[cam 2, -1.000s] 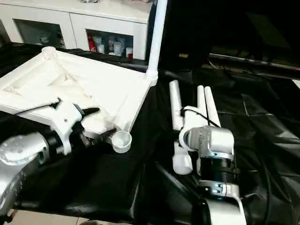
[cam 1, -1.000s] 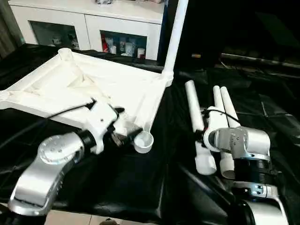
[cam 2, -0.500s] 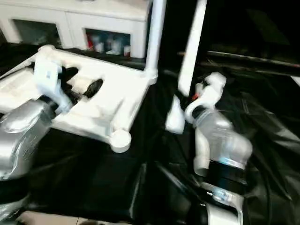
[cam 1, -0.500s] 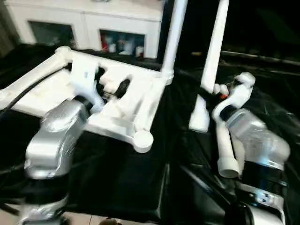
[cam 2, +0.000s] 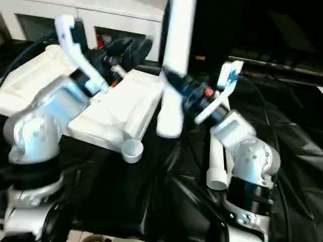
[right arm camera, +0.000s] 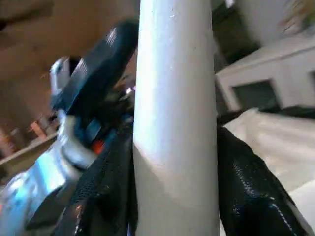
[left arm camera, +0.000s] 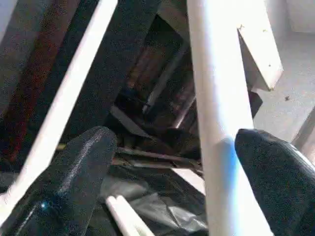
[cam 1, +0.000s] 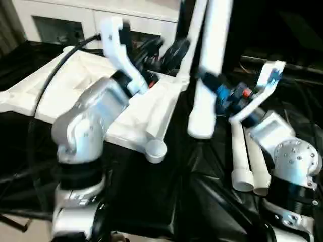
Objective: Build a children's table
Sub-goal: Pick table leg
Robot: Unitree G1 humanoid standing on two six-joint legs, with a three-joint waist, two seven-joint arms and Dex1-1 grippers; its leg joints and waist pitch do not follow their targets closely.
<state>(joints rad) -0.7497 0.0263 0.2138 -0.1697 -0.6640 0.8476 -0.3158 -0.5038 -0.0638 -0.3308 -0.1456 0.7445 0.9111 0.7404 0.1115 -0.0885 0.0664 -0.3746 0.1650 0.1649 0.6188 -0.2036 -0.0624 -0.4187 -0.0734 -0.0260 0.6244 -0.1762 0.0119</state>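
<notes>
Black wrinkled sheeting (cam 1: 151,201) spread over the work surface, glossy where light catches the folds; at the back, a white cabinet (cam 1: 65,20) with glass doors, small coloured items dimly seen behind the panes; to its right, deep shadow; pale floor (cam 1: 30,234) at the near edge.

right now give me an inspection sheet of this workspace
surface: black plastic sheet, creased.
job's things: white plastic tabletop upside down, one round white leg upright in its far corner socket; near corner socket empty; two legs lying on the sheet.
clutter: nothing seen.
grippers: right gripper shut on a fourth leg, held upright; left gripper open beside the standing leg.
cables: black cable along the left arm.
surroundings: white cabinet with glass doors behind.
</notes>
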